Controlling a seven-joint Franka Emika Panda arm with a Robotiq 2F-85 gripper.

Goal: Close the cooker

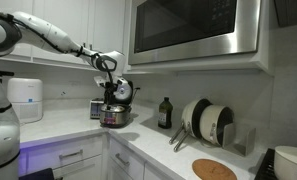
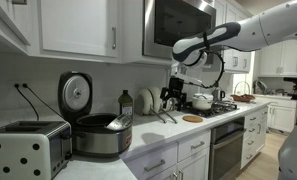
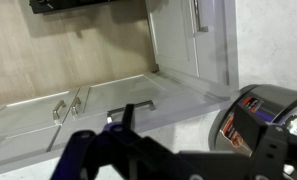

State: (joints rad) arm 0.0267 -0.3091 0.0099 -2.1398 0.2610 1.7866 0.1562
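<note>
Approach step: the tool (image 2: pixel 172 98), spread wide and empty, hovers near the cooker (image 2: pixel 100 135). Next, it should press the raised lid (image 2: pixel 76 95) down.

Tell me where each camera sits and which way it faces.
Exterior view: out in the kitchen, facing the counter corner and cooker; the arm reaches in from the picture's left.
Exterior view: at the counter's end by the toaster, looking along it past the cooker; the arm enters from the picture's right.
Wrist view: faces drawers; open pincer at the bottom.
Both exterior views share the open cooker.
</note>
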